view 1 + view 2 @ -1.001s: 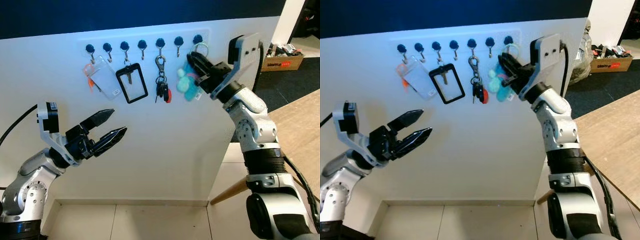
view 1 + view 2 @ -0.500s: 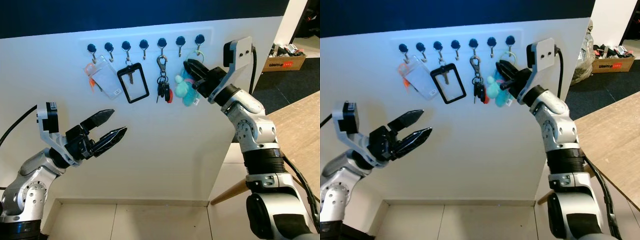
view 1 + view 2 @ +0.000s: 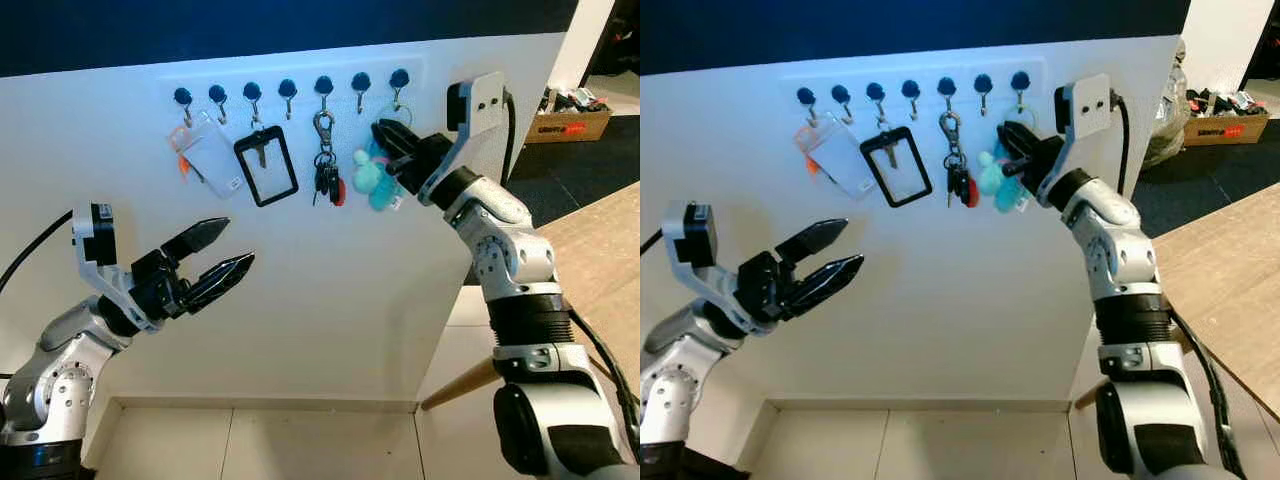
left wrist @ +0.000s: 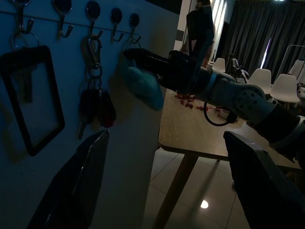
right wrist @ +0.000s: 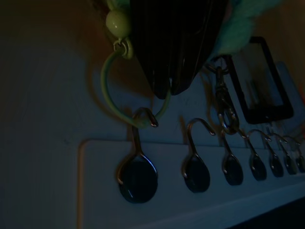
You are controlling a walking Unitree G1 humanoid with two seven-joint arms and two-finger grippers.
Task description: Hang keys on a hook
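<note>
Reaching up to the white wall panel (image 3: 330, 270) with our right gripper (image 3: 390, 140), we are keeping its jaws closed on the keys (image 3: 378, 178), a teal plush keychain with a pale green ring (image 5: 110, 93). In the right wrist view that ring is sitting over the tip of the end hook (image 5: 143, 117), touching it, while the black fingers (image 5: 178, 43) are still pinching the bunch just beside the hook. The keys are hanging against the panel below the rightmost hook (image 3: 398, 80) of the hook rail (image 3: 290, 85), right next to a black key bunch with a red tag (image 3: 326, 180) on the neighbouring carabiner.

We are holding our left gripper (image 3: 222, 255) out in front of the panel, low and well apart from the rail, jaws open and gripping nothing. Farther along the rail we are seeing a black badge holder (image 3: 265, 168) and a clear card sleeve (image 3: 205, 155). A wooden desk (image 3: 600, 240) is standing past the panel's edge.
</note>
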